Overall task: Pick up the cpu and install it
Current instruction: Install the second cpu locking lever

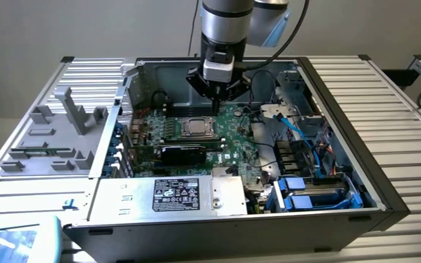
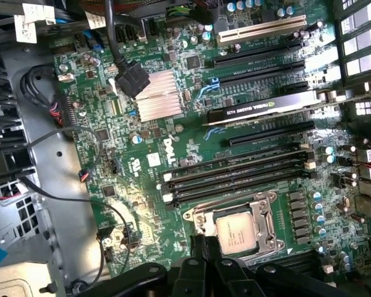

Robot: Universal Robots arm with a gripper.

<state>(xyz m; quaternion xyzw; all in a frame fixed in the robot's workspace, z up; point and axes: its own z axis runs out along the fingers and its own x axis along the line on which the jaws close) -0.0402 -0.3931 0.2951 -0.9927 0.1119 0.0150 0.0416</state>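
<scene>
Case (image 1: 386,181): open tower lying flat on ribbed metal table (image 1: 408,109), side panel off, walls standing up all round the board.
Motherboard (image 2: 173,124): green, fills the case floor; "DELL" printed in white near the board's middle.
Power supply (image 1: 170,196): silver box along the case's near edge in the exterior view; black label on top, text too small to read.
Graphics card (image 2: 266,110): black, seated in a slot; edge reads "NVIDIA QUADRO", model suffix unclear.
Grey fixture (image 1: 53,137): on the table at the exterior view's left, outside the case.
Heatsink (image 2: 157,93): finned silver block, black cable plug lying across one corner.
Socket frame (image 2: 235,230): metal frame beside the empty memory slots, toward the case's back wall.
cpu (image 2: 237,233): sits flat inside the socket frame, silver top up; markings unreadable.
gripper (image 1: 216,94): above the board just behind the socket, apart from the cpu, open air around it; fingers — together, holding nothing.
</scene>
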